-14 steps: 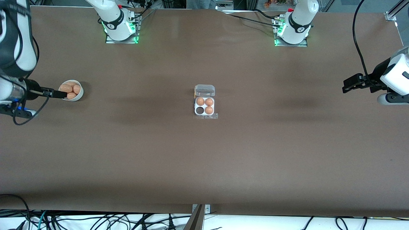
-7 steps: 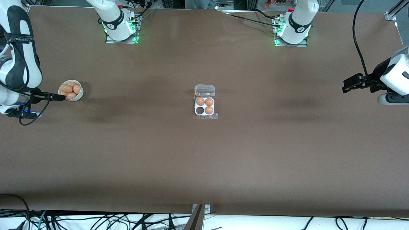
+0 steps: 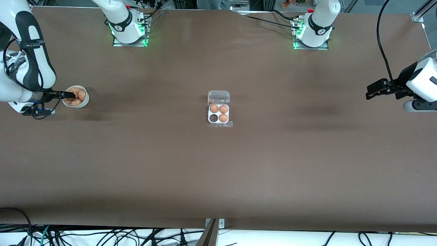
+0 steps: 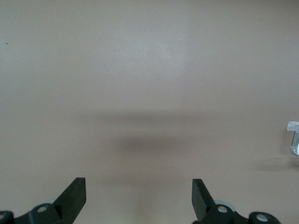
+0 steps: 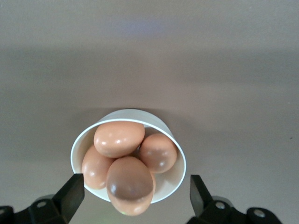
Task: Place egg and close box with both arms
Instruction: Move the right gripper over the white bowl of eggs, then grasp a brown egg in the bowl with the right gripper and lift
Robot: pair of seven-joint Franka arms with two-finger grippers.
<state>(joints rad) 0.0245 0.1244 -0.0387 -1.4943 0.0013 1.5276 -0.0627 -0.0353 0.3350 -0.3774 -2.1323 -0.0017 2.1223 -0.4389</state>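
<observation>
Front view showed the right gripper (image 3: 70,95), jaws apart, had swung back over the bowl (image 3: 83,101) at nine o'clock from the box (image 3: 218,113), so an egg (image 5: 130,185) was likely next, while the left gripper (image 3: 370,93) waited, jaws apart.

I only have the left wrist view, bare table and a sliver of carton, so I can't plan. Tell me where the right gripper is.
Observer: The right gripper hangs open over the bowl of eggs at the right arm's end, holding nothing.
Operator: Give me the box's state.
Observer: The box sits mid-table with its lid open. Three cells are filled, and one cell nearer the front camera is empty.
Operator: Now place my gripper.
Observer: The left gripper waits open over bare table at the left arm's end.
</observation>
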